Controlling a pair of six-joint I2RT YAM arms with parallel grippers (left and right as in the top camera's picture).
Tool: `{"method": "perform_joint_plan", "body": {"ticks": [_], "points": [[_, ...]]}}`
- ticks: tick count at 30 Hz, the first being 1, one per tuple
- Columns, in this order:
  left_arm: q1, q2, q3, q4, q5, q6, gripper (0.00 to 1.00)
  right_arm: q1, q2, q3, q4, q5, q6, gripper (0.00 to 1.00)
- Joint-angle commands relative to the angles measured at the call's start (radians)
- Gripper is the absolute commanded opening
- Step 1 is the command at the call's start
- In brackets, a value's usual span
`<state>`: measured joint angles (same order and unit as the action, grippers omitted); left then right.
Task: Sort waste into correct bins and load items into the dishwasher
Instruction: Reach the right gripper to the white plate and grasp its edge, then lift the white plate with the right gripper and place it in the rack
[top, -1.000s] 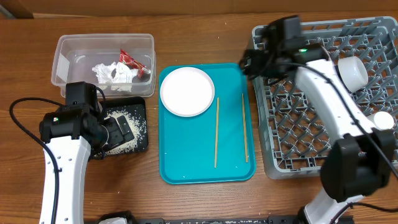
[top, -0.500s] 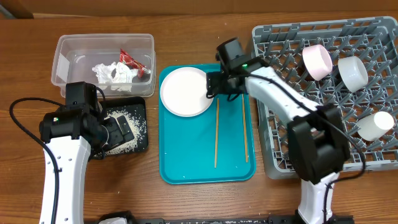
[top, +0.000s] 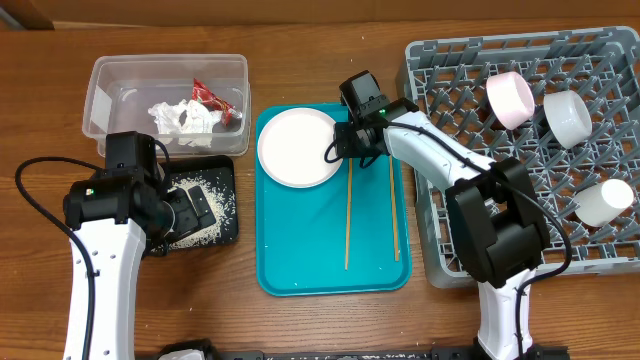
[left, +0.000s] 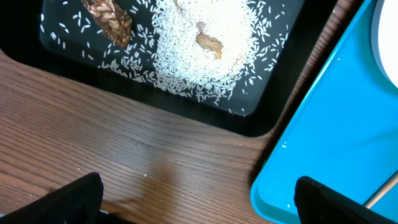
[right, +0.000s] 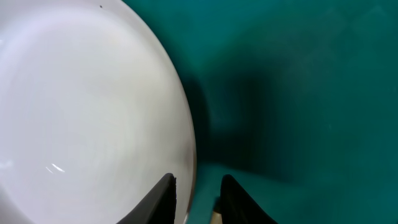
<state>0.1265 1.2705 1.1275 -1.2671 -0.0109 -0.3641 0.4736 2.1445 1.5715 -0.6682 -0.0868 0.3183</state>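
The round pale plate (top: 300, 147) (right: 87, 106) lies at the back left of the teal serving tray (top: 300, 250). My right gripper (top: 338, 148) (right: 198, 199) sits at the plate's right rim, its jaws narrowed astride that rim, one finger over the plate and one over the tray. Two chopsticks (top: 348, 215) (top: 393, 205) lie lengthwise on the tray. My left gripper (top: 185, 212) (left: 199, 199) hangs open and empty over bare wood beside the black tray (top: 228, 225) (left: 25, 43), which holds rice (left: 205, 56) and a brown scrap (left: 112, 18).
The clear tub (top: 105, 85) at the back left holds a red wrapper (top: 210, 97) and white tissue (top: 183, 117). The grey dish rack (top: 520, 200) on the right carries a pink bowl (top: 510, 98), a white bowl (top: 567, 115) and a white cup (top: 605, 203).
My right arm swung left from the dish rack, leaving the pink bowl there, reached the plate's right rim and narrowed its jaws around it. The left arm stayed put.
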Motion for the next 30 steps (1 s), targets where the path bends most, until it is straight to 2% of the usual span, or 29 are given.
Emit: {"method": "perform_joint_plan", "body": {"ticks": [1,6,11,19,23,27,30], "points": [[0.006,0.005,0.008,0.001,0.008,-0.010,1.00,0.001,0.015,-0.003,-0.010,0.008,0.001,0.26],[0.006,0.005,0.008,0.001,0.008,-0.010,1.00,0.003,0.018,-0.008,-0.015,0.008,0.001,0.26],[0.006,0.005,0.008,0.001,0.008,-0.010,1.00,0.003,0.020,-0.008,-0.018,0.008,0.001,0.20],[0.006,0.005,0.008,0.001,0.008,-0.010,1.00,0.003,0.026,-0.029,-0.032,0.008,0.001,0.19],[0.006,0.005,0.008,0.001,0.008,-0.010,1.00,0.003,0.026,-0.034,-0.029,0.008,0.001,0.14],[0.006,0.005,0.008,0.001,0.008,-0.010,1.00,0.003,0.025,-0.033,-0.014,0.008,0.001,0.04],[0.006,0.005,0.008,0.001,0.008,-0.010,1.00,0.000,0.025,-0.023,-0.018,0.008,0.001,0.04]]}}
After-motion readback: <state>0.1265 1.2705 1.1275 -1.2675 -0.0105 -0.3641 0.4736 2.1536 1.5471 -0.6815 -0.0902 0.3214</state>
